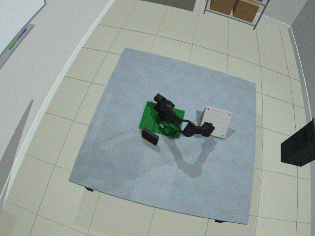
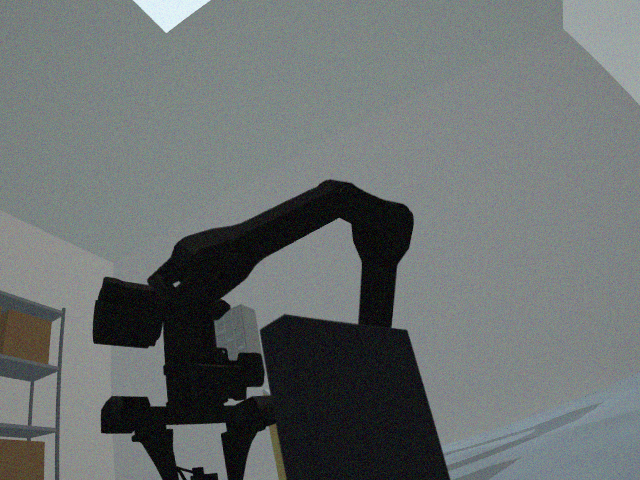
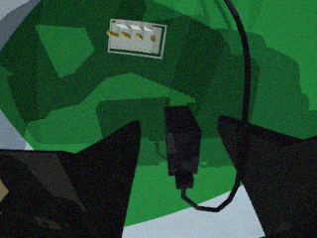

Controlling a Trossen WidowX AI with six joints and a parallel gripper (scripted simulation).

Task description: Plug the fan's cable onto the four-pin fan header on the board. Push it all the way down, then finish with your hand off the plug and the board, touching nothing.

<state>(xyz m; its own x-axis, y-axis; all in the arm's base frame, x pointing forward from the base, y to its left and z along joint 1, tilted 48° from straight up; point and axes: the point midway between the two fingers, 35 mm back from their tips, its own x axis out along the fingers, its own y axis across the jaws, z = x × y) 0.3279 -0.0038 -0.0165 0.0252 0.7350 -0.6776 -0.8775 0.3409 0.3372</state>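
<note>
Reaching down over board point(image 3: 277, 20) | gripper point(image 3: 178, 146) half-open, straddling plug point(image 3: 181, 142), gaps both sides, nothing held

table: point(image 1: 198, 81) a square blue-grey top on dark legs, standing on a tiled floor point(image 1: 177, 30).
board: point(image 1: 147, 119) green, flat on the table, directly beneath the claw point(image 3: 178, 153).
fan: point(image 1: 150, 135) small black block on the table, just beside the board's edge, near the claw.
mount block: point(image 1: 218, 118) pale wooden box with a white top, on the table, behind the claw at the arm's base, apart from the board.
</note>
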